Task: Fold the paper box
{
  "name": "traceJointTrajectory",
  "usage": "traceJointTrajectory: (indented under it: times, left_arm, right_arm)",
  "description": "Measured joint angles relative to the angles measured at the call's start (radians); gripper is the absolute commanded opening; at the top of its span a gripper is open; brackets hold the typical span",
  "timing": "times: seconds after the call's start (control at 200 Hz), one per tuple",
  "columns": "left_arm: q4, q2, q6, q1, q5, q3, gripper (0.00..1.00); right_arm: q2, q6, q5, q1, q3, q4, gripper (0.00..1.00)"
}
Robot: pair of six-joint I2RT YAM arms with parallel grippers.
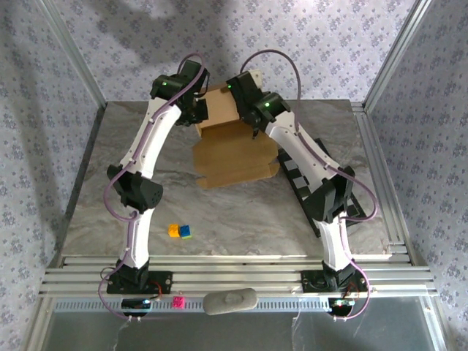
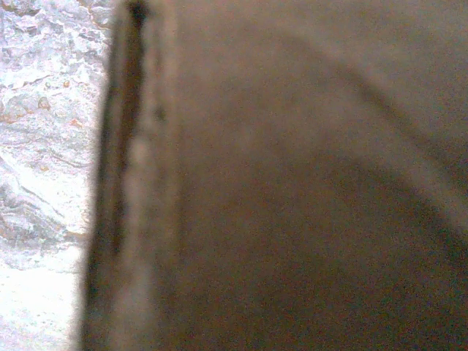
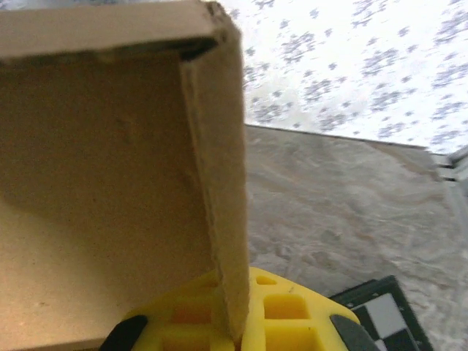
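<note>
The paper box [image 1: 234,157] is tan-brown cardboard at the back middle of the marble table, its front panel lying flat and its rear walls [image 1: 221,110] raised. My right gripper [image 1: 253,123] is at the raised part's right side. In the right wrist view its yellow fingers [image 3: 292,322] are shut on the lower edge of an upright wall [image 3: 219,183], gripper [image 3: 238,333]. My left gripper [image 1: 196,111] is at the raised part's left side. Blurred cardboard [image 2: 292,183] lies right against the left wrist camera and hides the fingers, so I cannot tell whether they grip it.
A black-and-white checkerboard [image 1: 300,175] lies under the right arm, its corner [image 3: 384,307] near the right fingers. Small yellow and blue cubes [image 1: 180,231] sit on the table near the left arm. Aluminium frame posts bound both sides.
</note>
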Motion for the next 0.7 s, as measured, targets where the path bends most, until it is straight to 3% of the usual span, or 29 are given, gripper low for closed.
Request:
traceJointTrajectory:
  times: [0.32,0.7]
  left_arm:
    - [-0.016,0.001,0.008,0.005,0.002,0.004,0.0]
    - [-0.038,0.022,0.017,0.02,0.023,0.036,0.0]
  right_arm:
    - [-0.039,-0.049,-0.254,-0.089,-0.03,0.033,0.3]
    - [-0.047,-0.068,-0.372,-0.123,-0.032,0.046,0.33]
